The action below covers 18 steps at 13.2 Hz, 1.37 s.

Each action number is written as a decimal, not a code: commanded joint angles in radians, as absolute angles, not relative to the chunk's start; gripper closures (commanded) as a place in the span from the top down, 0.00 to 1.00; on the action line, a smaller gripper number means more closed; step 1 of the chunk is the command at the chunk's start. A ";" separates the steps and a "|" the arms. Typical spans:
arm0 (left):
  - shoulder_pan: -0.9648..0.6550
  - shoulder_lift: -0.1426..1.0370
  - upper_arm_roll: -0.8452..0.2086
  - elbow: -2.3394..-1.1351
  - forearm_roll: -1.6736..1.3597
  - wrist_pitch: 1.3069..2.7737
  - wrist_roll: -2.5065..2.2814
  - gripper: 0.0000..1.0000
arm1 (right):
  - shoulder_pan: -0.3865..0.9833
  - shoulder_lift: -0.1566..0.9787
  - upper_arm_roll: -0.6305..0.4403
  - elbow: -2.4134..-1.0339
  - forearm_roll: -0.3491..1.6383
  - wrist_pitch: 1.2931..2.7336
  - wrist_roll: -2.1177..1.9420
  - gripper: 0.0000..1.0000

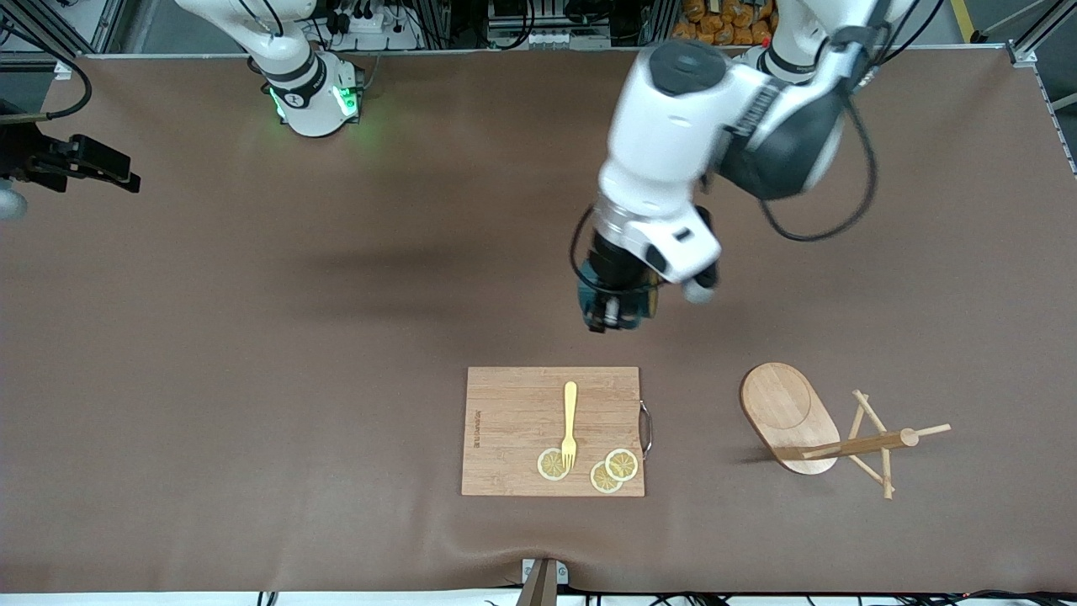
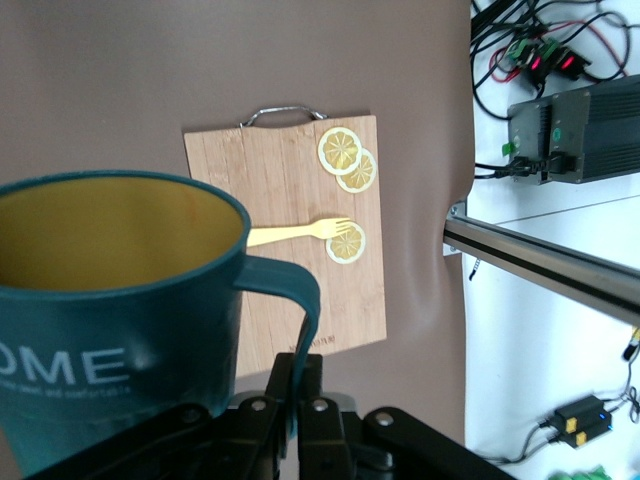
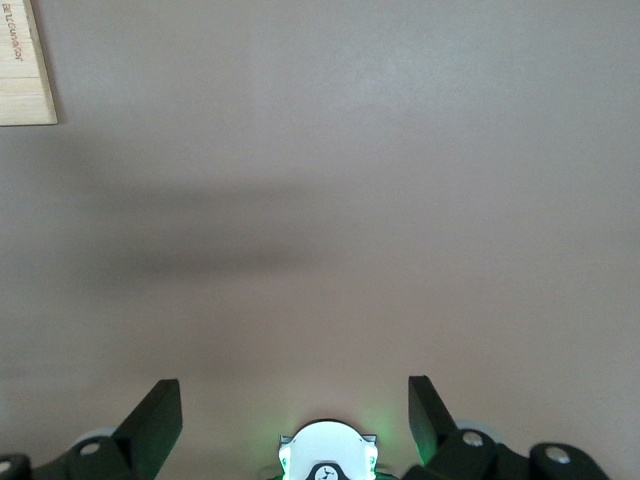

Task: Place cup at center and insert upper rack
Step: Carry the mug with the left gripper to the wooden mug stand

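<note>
Cup (image 2: 120,330), glossy teal with a tan inside, hangs by its loop handle in the closed left claw (image 1: 612,313) above mid-tabletop (image 1: 252,337). Right claw (image 3: 295,420) waits, spread open. Pale wooden upper rack (image 1: 808,425) stands upright near the left arm's end.

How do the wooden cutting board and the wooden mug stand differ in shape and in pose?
The rectangular wooden cutting board lies flat; the light wooden mug stand with oval base stands upright. The board carries a yellow fork and lemon slices; the stand carries nothing. Both are light wood, on the brown table.
</note>
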<state>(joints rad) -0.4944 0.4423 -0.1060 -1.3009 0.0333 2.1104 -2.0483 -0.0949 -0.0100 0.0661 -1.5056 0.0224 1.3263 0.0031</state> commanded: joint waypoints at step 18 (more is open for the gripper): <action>0.073 0.503 -0.114 -1.342 -0.802 1.833 -1.048 0.00 | -0.098 -0.008 0.072 -1.497 0.009 1.318 0.015 1.00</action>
<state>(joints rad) 0.0422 0.4824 -0.1029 -1.3465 -0.7470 1.8789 -1.1078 -0.0950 -0.0100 0.0664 -1.5057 0.0197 1.3259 0.0031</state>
